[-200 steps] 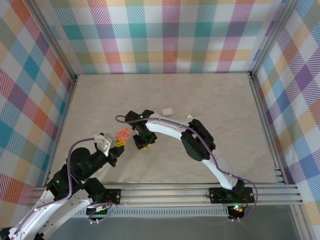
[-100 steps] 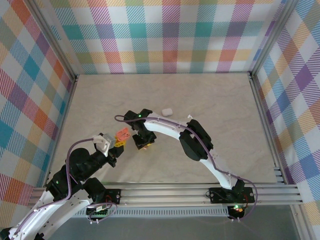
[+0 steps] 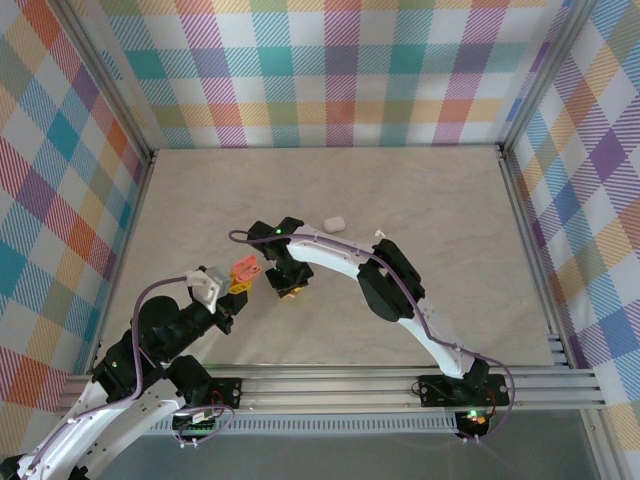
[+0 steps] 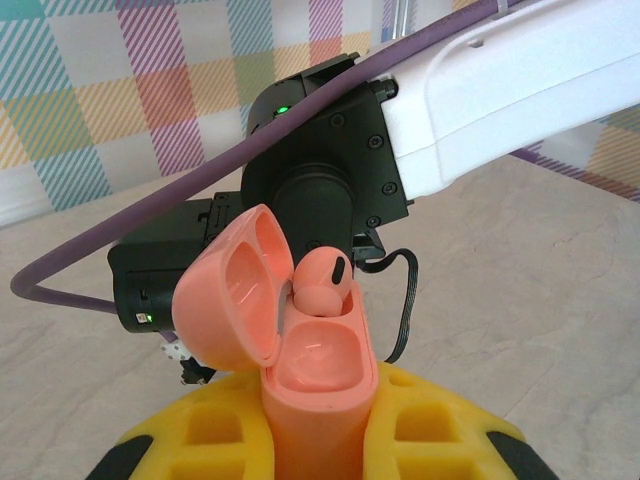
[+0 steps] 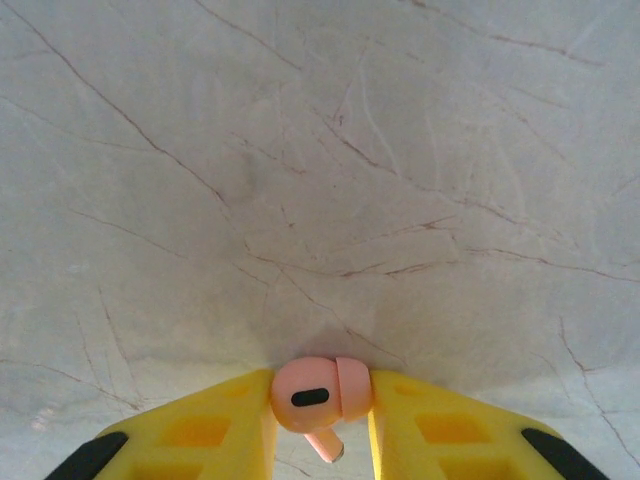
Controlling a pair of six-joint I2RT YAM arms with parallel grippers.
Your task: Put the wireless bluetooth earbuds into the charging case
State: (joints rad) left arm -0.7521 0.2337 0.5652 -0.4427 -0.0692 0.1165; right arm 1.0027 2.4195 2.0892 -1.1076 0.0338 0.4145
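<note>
- Top external view is showing the table [image 3: 450,250] with both arms meeting left of centre. The right pincer [image 3: 288,287] is pointing down at the surface. The left pincer [image 3: 236,285] is hovering just beside it, on its left, so the left arm is the nearer one to the charging case [image 3: 245,268].
- Left wrist view is adding what the overhead hides. The left pincer is clenching the salmon-pink case upright with its lid hanging open, a seated earbud [image 4: 320,285] is filling the far socket, and the near socket is lying free.
- Right wrist view is showing the right pincer gripping the second earbud [image 5: 312,394] by its head, with the stem running back toward the camera. The stem is probably needing to turn toward that free socket on the left.
</note>
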